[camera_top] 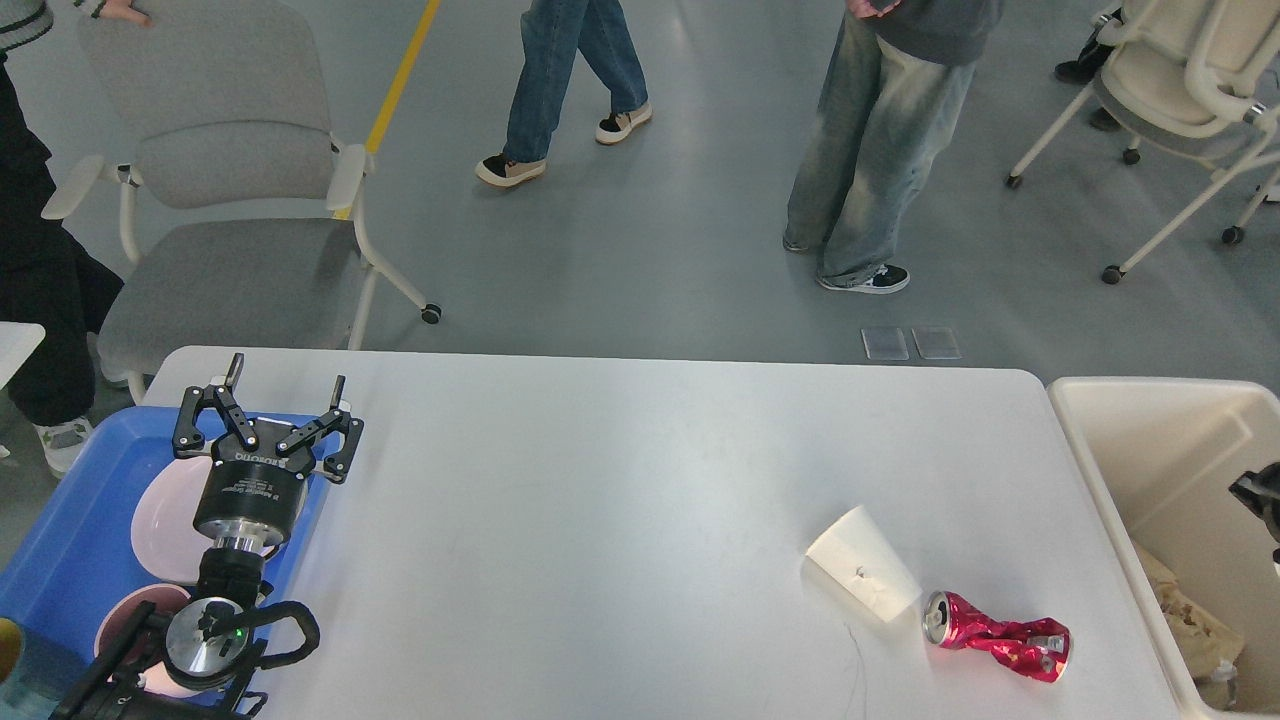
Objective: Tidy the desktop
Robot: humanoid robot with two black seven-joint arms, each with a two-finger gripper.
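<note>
The white desktop (620,480) fills the lower middle of the head view. A white paper cup (862,578) lies on its side near the front right. A crushed red can (995,635) lies just right of the cup. My left gripper (288,373) is open and empty above the right edge of the blue tray (70,520). Only a small dark part of my right gripper (1260,495) shows at the right edge, over the cream bin (1150,440). Its fingers cannot be made out, and no cup shows in it.
The blue tray holds a pink plate (160,525) and a pink bowl (125,610). The cream bin holds crumpled brown paper (1185,610). A grey chair (230,200) stands behind the table's left. People stand on the floor beyond.
</note>
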